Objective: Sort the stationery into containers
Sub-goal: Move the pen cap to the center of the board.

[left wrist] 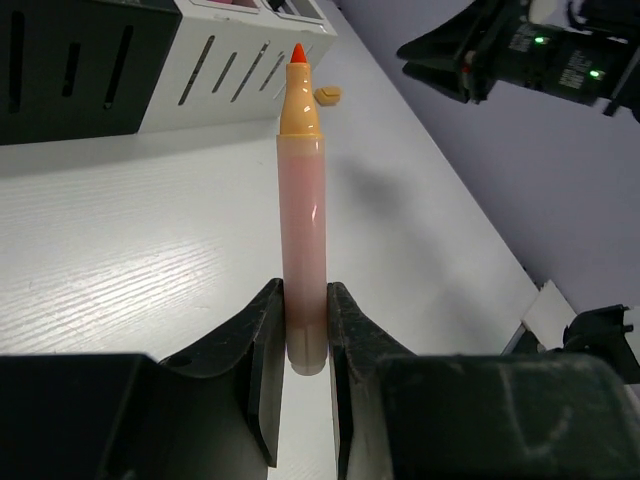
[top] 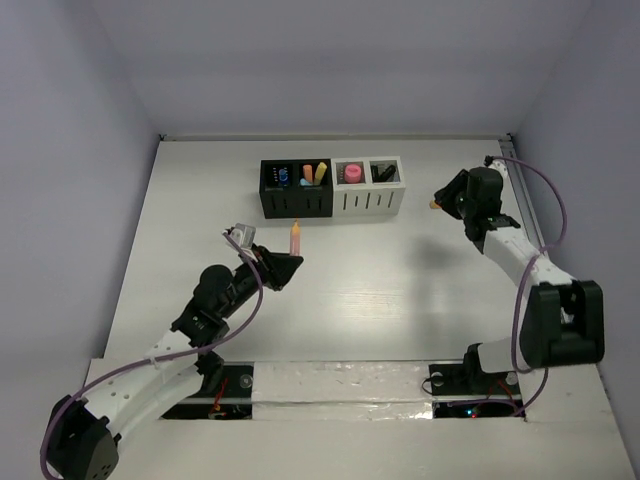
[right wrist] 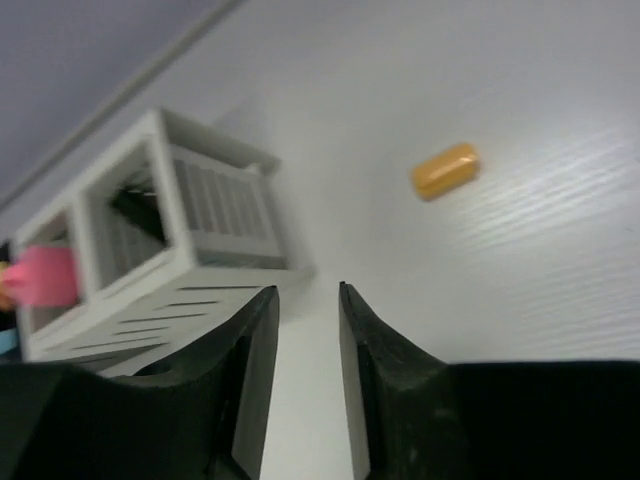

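Observation:
The containers (top: 297, 205) are two black and two white cubes in a row at the back middle. They hold a blue piece (top: 283, 176), yellow and orange pieces (top: 320, 172), a pink piece (top: 351, 174) and a dark piece (top: 382, 173). My left gripper (top: 284, 266) is shut on an orange-tipped pen (top: 296, 238), held by its tail, tip towards the containers, just in front of the black cubes. The left wrist view shows the pen (left wrist: 303, 210) between my fingers (left wrist: 262, 330). My right gripper (top: 447, 196) is open and empty, right of the white cubes (right wrist: 215, 205), near a small orange bit (right wrist: 445, 170).
The orange bit (top: 433, 204) lies on the white table (top: 380, 290) right of the containers; it also shows in the left wrist view (left wrist: 327, 95). Grey walls close in the table at the back and sides. Taped strip along the near edge.

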Robot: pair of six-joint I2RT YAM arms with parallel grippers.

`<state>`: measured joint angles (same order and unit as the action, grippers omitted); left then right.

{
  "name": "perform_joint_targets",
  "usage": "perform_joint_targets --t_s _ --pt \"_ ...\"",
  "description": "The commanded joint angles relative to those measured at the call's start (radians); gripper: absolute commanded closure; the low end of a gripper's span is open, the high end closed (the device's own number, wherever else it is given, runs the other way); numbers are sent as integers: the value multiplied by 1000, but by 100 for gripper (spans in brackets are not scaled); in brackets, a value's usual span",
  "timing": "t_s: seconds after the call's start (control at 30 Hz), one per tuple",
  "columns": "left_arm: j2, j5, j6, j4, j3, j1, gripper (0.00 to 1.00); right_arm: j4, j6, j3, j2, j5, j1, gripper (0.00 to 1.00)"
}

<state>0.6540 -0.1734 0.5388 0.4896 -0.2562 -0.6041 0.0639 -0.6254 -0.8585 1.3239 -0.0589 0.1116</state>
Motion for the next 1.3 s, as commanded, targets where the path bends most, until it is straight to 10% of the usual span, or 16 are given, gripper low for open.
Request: perform_joint_targets --t_s 0.0,0.17,0.37,0.87,1.03,1.27 --pt "-36 11 -39 58 14 -19 100 -110 50 -121 157 50 -90 59" --pt "-59 15 -59 60 38 -29 100 -252 124 -307 385 30 -127 34" --pt "-93 5 -54 60 46 -40 100 -387 165 -500 587 25 -136 28" --pt "-73 -12 -49 83 45 -49 100 -532 233 -686 773 18 -136 48" --pt "-74 -14 -46 86 44 -49 100 -489 222 -581 726 53 -136 69" --pt "-76 -31 -40 90 46 -49 100 -359 139 -283 505 117 -46 71"
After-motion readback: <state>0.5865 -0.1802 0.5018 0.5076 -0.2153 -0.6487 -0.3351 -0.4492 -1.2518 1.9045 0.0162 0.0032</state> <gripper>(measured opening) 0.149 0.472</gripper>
